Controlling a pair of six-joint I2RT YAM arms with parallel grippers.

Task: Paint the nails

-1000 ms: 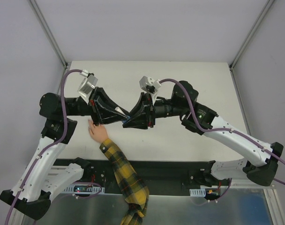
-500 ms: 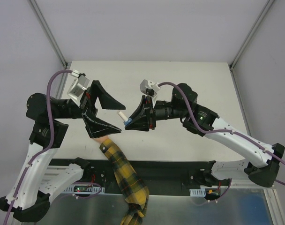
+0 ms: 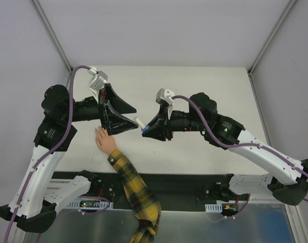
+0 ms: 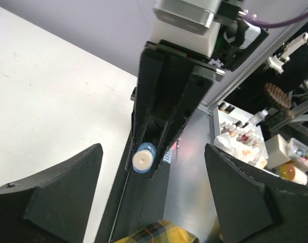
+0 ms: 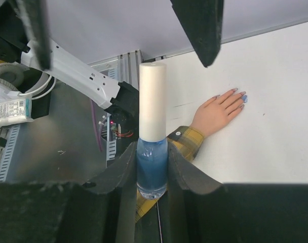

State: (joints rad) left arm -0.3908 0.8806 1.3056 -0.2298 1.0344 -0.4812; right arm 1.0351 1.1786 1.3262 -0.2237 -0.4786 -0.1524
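Nails (image 5: 239, 96), blue-tinted; right hand (image 5: 152, 158) tight around a white-capped blue bottle (image 5: 152, 101); left hand (image 4: 152, 151) spread wide.

The nails (image 5: 243, 97) were tiny in the right wrist view and too small to make out from above. The plaid sleeve (image 3: 135, 193) crossed the near edge of the worktop (image 3: 204, 86) and was cut off at the picture's bottom. The polish bottle (image 5: 152, 111) had its base buried between the fingers (image 5: 118, 174) of the right gripper (image 5: 152, 154). In that view the left gripper (image 5: 122, 63) was cropped at the top edge. Shelf clutter (image 4: 245, 136) in the left wrist view was blurred.
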